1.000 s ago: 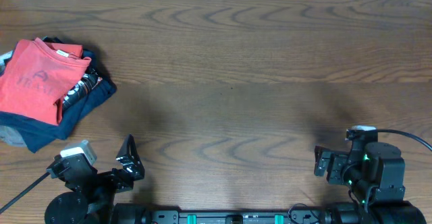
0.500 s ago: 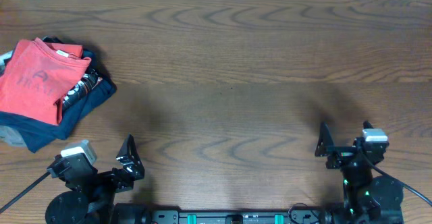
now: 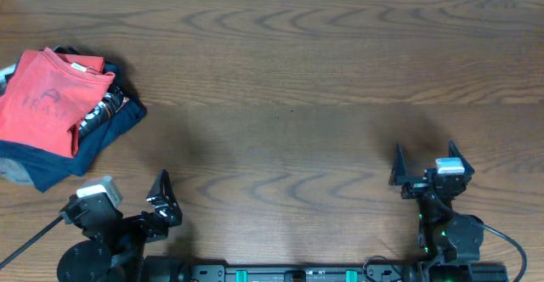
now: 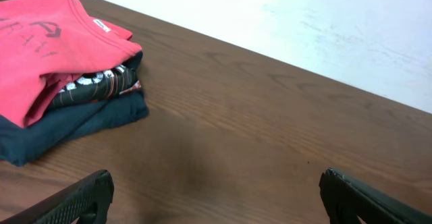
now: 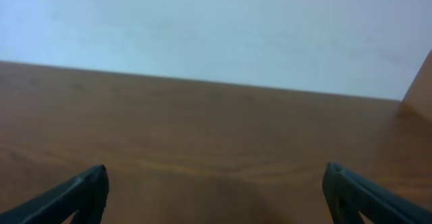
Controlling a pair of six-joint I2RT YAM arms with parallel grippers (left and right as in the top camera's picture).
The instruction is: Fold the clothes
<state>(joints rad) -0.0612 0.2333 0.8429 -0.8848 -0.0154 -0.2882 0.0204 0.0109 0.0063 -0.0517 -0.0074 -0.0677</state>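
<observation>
Both jaws wide; T-shirt (image 3: 38, 99) atop pile (image 3: 106, 133)

The left gripper (image 4: 216, 190) is seen with its jaws spread wide apart. Ahead of it and off to its left, the coral-red T-shirt (image 4: 40, 48) is laid folded on top of a stack of dark folded shirts (image 4: 81, 119) on the wooden table (image 4: 256, 129). A white wall (image 4: 304, 21) is seen beyond the table's far edge.
</observation>
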